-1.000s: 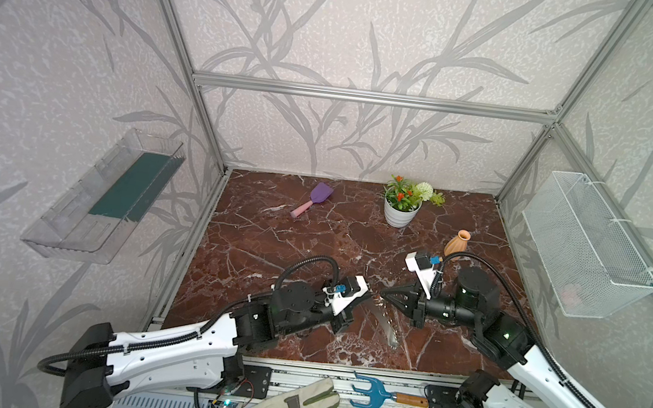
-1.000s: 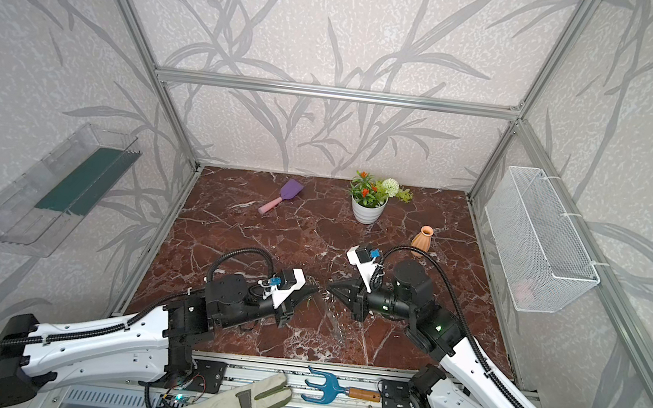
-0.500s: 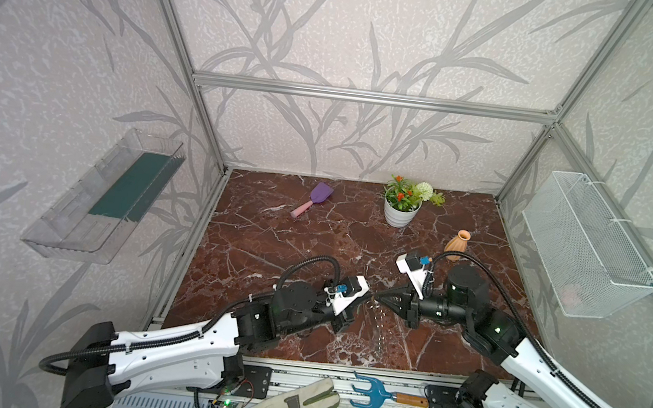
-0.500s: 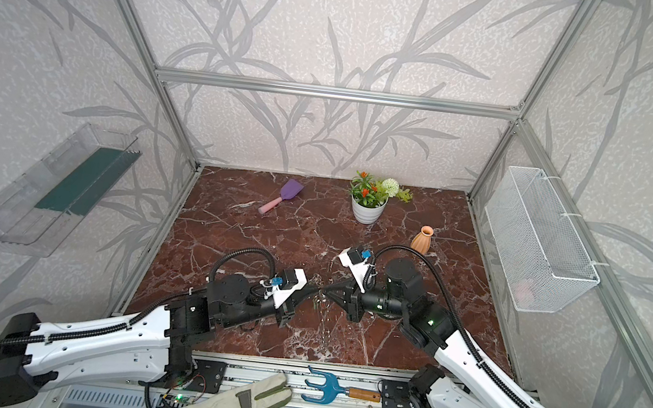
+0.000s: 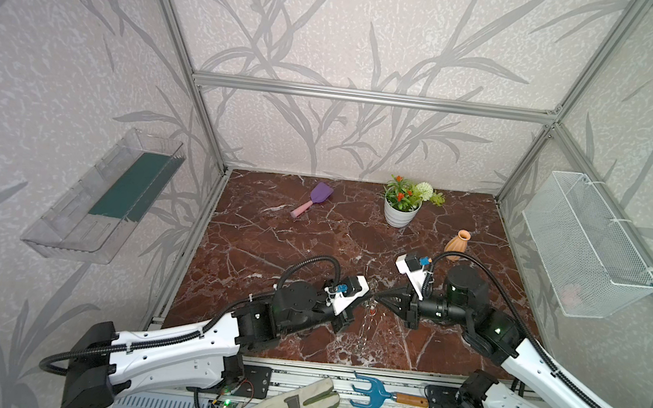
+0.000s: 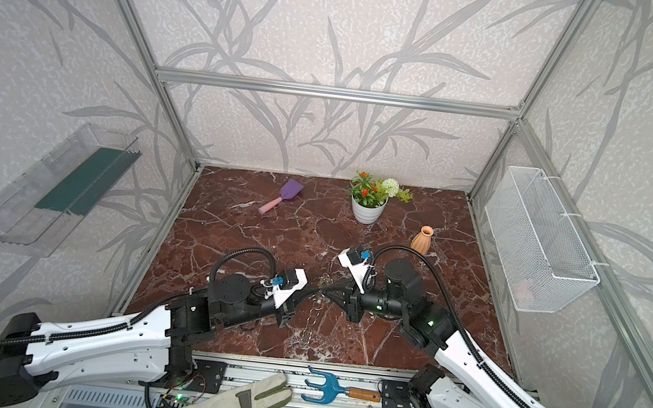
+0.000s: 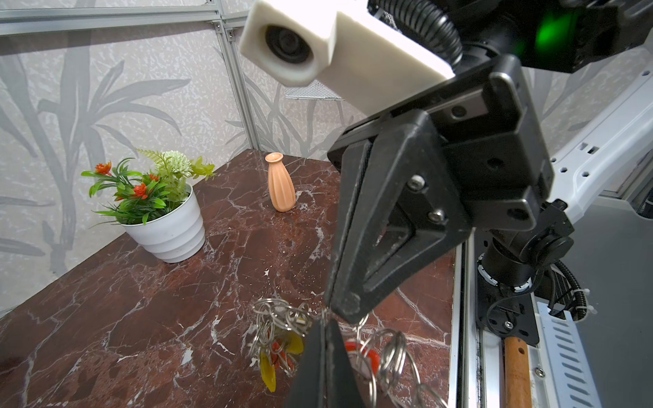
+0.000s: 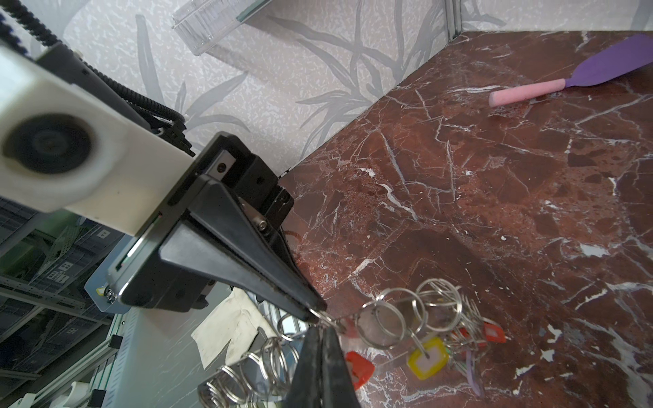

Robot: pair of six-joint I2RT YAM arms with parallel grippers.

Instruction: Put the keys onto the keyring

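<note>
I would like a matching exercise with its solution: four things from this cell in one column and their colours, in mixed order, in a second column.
Things:
1. plant pot
2. small vase
3. rake head
4. spatula blade

Colours:
a. purple
b. white
c. blue
d. pale orange

Pairs: 1-b; 2-d; 3-c; 4-a
</note>
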